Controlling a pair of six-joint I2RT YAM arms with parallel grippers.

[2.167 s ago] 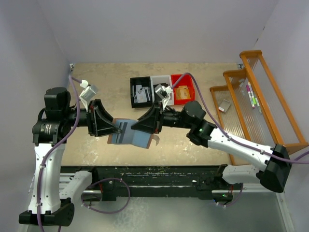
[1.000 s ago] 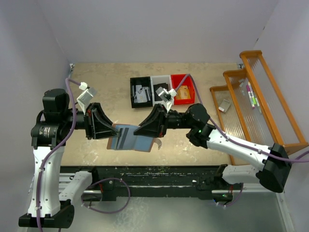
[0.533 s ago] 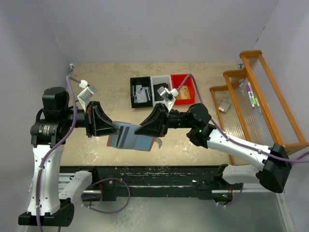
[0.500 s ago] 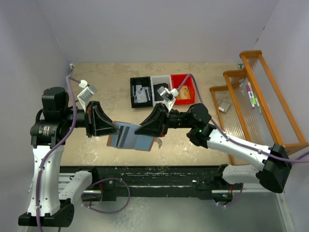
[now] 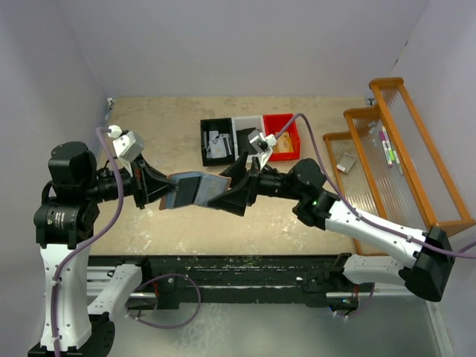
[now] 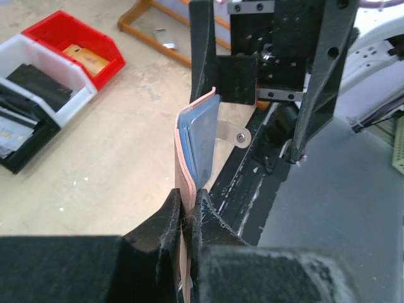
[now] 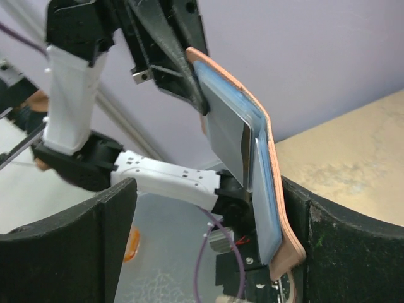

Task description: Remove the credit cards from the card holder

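Tan worktop (image 5: 149,119), pale walls. Wooden rack (image 5: 416,149) at right, three bins (image 5: 202,145) far centre. Both arms meet over the near-centre worktop, wrists facing each other.

Left gripper (image 5: 169,193): fingers (image 6: 165,218) clenched on the holder (image 5: 195,190), pinching its left end. Right gripper (image 5: 225,192): fingers (image 7: 69,246) spread wide, straddling the holder's right end, grasping nothing. Cannot tell whether the pink back brushes one finger.

Holder aloft, clear of the worktop, between the two grippers. Long axis left–right, about level; free end points at the right gripper. Opened partway, pink outside, blue inside. Snap tab (image 6: 231,132) hangs loose at the free end. Grey card (image 7: 226,136) sits against the blue side, its edge seemingly proud of the slot.

Step, as I judge it: shifting the grippers' hold on the holder. Next move: right fingers close on the holder's right end, cover and all. Then the left gripper opens, with the right grip firm.
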